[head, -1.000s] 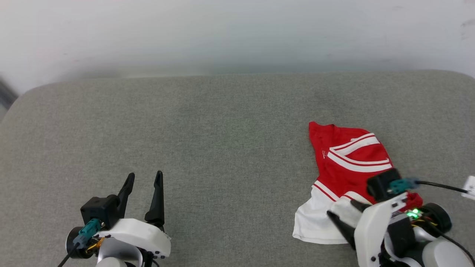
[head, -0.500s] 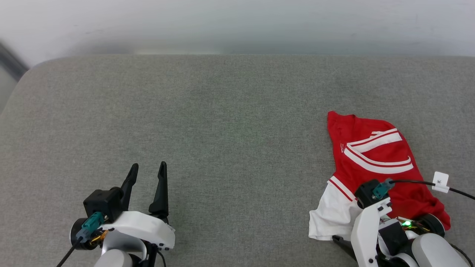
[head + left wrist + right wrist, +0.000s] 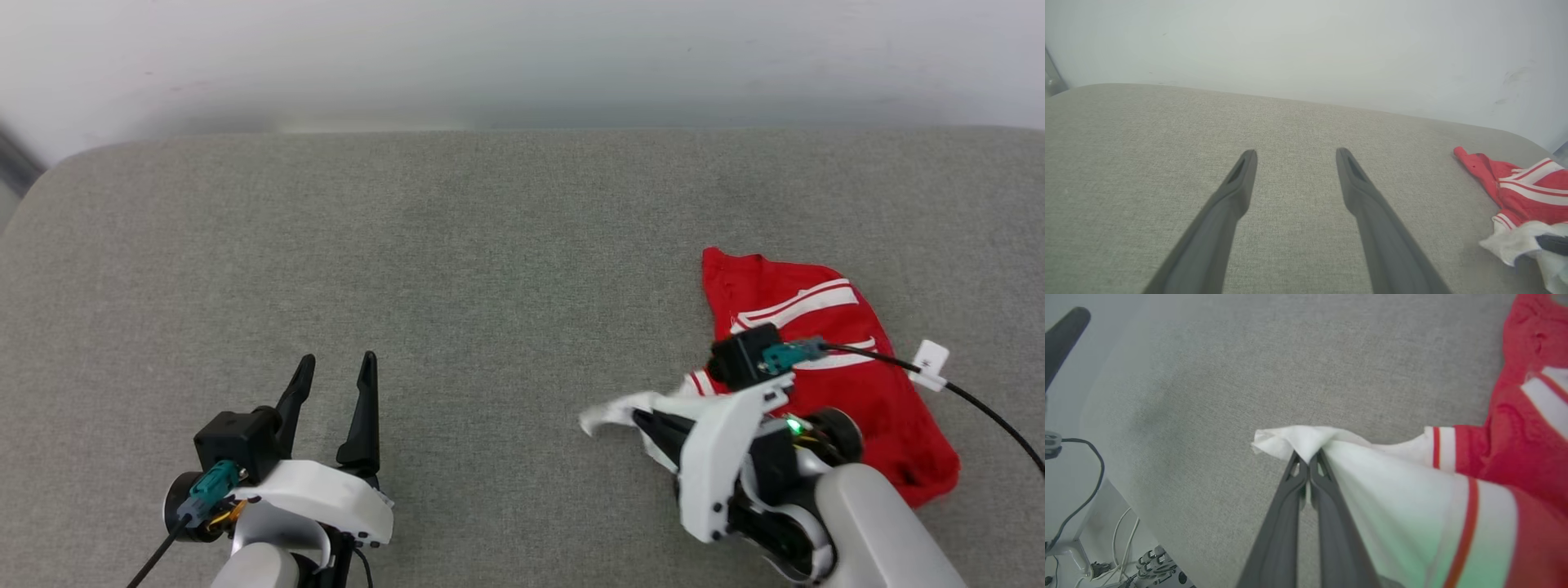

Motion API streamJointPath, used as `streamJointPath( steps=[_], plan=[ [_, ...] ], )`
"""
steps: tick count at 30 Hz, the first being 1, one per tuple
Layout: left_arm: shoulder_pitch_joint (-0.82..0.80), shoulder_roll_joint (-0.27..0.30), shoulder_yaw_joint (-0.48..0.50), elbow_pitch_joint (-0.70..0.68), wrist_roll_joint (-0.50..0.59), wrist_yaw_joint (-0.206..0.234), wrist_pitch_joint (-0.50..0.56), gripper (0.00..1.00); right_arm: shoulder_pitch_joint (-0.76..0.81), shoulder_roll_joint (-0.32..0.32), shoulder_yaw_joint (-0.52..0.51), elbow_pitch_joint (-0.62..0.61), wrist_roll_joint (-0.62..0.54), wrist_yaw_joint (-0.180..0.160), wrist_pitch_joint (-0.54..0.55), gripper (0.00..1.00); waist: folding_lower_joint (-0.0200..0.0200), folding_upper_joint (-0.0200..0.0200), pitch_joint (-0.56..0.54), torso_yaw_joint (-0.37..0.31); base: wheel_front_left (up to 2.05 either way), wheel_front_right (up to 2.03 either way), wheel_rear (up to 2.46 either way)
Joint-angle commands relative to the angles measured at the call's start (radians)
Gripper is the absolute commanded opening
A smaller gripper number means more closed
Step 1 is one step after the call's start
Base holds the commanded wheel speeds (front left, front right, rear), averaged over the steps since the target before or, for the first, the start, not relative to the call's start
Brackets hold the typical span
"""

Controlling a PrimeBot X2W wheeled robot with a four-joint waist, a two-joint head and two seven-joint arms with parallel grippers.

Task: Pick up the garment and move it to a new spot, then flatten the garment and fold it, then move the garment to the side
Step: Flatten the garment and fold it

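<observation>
You have the red jersey (image 3: 890, 416) crumpled on the right side of the grey upholstered cushion (image 3: 490, 286), with its white bottom part stretched out to the left. Your right pincer (image 3: 1307, 459) is closed on that part's edge. The right arm (image 3: 865, 523) and its black cable (image 3: 980, 400), which carries a white tag (image 3: 931, 359), lie across the jersey's middle and hide part of it. Your left pincer (image 3: 339, 359) hovers well apart on the left, fingers spread with nothing between them. A pale wall (image 3: 522, 57) backs the cushion.
</observation>
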Motion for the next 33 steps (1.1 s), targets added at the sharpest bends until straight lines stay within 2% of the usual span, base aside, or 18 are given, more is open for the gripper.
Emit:
streamJointPath(
  steps=[1,5,12,13,14,15,18,25,30,33],
  plan=[
    [-0.015,0.001,-0.004,0.002,0.002,-0.005,0.0,1.0,-0.027,0.019,0.016,-0.003,0.001,0.0,-0.017,0.0,0.0,0.0,0.001,0.001,0.0,0.0,0.0],
    [-0.018,0.001,-0.007,0.006,0.0,-0.006,-0.001,1.0,-0.066,0.053,0.095,0.007,0.058,0.0,-0.066,0.0,0.0,0.0,0.008,0.008,0.0,0.0,0.0],
    [-0.024,-0.006,-0.014,0.018,-0.006,-0.012,-0.004,1.0,-0.051,0.063,0.25,0.108,0.135,0.0,-0.105,0.0,0.0,0.0,0.025,0.032,0.0,0.0,0.0],
    [-0.024,-0.008,-0.014,0.021,-0.008,-0.012,-0.006,1.0,-0.048,0.062,0.264,0.126,0.139,0.0,-0.115,0.25,0.0,0.0,0.026,0.033,0.0,0.0,0.0],
    [-0.023,-0.009,-0.014,0.023,-0.008,-0.013,-0.007,1.0,-0.049,0.061,0.273,0.144,0.145,0.0,-0.128,0.87,0.0,0.0,0.027,0.035,0.0,0.0,0.0],
    [-0.023,-0.01,-0.014,0.025,-0.009,-0.013,-0.009,1.0,-0.053,0.062,0.283,0.156,0.146,0.0,-0.144,1.0,0.0,0.0,0.028,0.035,0.0,0.0,0.0],
    [-0.019,-0.008,-0.014,0.032,-0.007,-0.012,-0.01,1.0,-0.071,0.062,0.293,0.163,0.135,0.0,-0.206,1.0,0.0,0.0,0.026,0.032,0.0,0.0,0.0],
    [-0.002,-0.004,-0.01,0.043,-0.009,-0.002,-0.013,1.0,-0.062,0.062,0.263,0.063,0.1,0.0,-0.354,1.0,0.0,0.0,-0.013,0.005,0.0,0.0,0.0],
    [0.013,0.001,-0.008,0.039,-0.011,0.006,-0.013,1.0,-0.029,0.061,0.14,-0.025,-0.001,0.0,-0.492,1.0,0.0,0.0,-0.042,-0.011,0.0,0.0,0.0],
    [0.023,0.005,-0.008,0.034,-0.012,0.011,-0.011,1.0,0.003,0.06,0.042,-0.06,-0.065,0.0,-0.536,1.0,0.0,0.0,-0.057,-0.02,0.0,0.0,0.0]
  ],
)
